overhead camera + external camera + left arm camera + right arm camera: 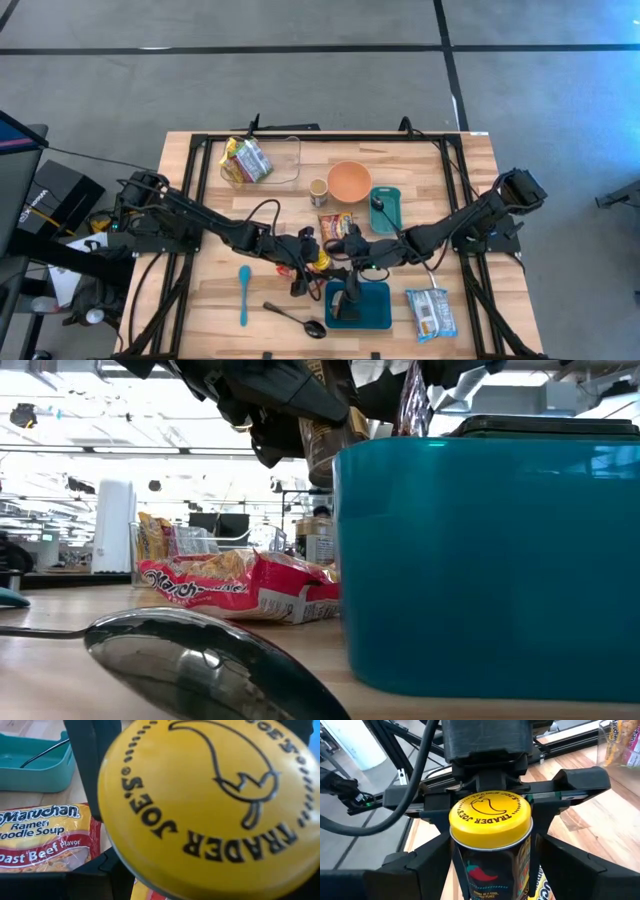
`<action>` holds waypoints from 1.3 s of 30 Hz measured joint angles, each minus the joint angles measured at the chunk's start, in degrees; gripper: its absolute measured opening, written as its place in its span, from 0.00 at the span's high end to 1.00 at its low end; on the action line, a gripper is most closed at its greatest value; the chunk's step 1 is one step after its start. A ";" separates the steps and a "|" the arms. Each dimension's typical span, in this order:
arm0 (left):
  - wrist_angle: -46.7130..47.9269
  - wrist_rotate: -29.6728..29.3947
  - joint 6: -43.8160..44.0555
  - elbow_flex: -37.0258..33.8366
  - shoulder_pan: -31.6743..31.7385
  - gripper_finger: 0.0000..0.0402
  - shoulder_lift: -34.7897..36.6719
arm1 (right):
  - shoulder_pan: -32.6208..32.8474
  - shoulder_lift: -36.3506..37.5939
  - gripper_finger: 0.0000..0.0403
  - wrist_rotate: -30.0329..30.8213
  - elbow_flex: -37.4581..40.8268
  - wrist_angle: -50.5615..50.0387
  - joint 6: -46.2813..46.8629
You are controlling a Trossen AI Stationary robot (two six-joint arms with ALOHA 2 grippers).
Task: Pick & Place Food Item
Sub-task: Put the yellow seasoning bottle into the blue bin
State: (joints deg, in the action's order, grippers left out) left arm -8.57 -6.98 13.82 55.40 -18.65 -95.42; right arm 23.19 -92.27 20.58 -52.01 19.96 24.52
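1. Two hands meet over the middle of the surface (200, 300): the left hand (318, 258) pinches, and the right hand (352, 254) sits open around, one yellow-lidded can (490, 845), held upright above the surface, its sides between dark fingers (427, 865).
2. Bare wood lies at the near left around a blue spoon (243, 294); a dark spoon (296, 318) lies near the teal tray (378, 312) at the near edge.
3. Lid lettering reads "TRADER JOE'S" around a chili outline; a red packet (42, 837) beneath reads "Maruchan Ramen Noodle Soup, Roast Beef Flavor".
4. Far left, a clear bin (290, 160) holds snack bags (246, 160).
5. An orange bowl (349, 181) and a small cup (318, 191) sit far centre; a second teal tray (390, 215) holds a dark utensil.
6. One pale packet (431, 312) lies near right.
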 joint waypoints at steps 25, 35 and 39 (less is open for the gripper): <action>-0.03 0.17 -0.04 0.00 0.00 0.46 0.00 | -0.56 0.00 0.31 -1.08 0.00 0.20 -0.77; -0.03 0.33 -0.04 0.00 0.15 0.46 0.00 | -0.88 0.00 0.27 -1.09 0.00 0.17 -0.91; -0.01 0.31 -0.03 0.00 0.15 0.46 0.00 | -0.89 0.00 0.24 -1.07 0.00 0.01 -0.93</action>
State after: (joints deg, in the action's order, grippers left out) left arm -8.58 -6.68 13.80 55.40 -18.50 -95.42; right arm 22.31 -92.27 19.51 -52.01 19.97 23.59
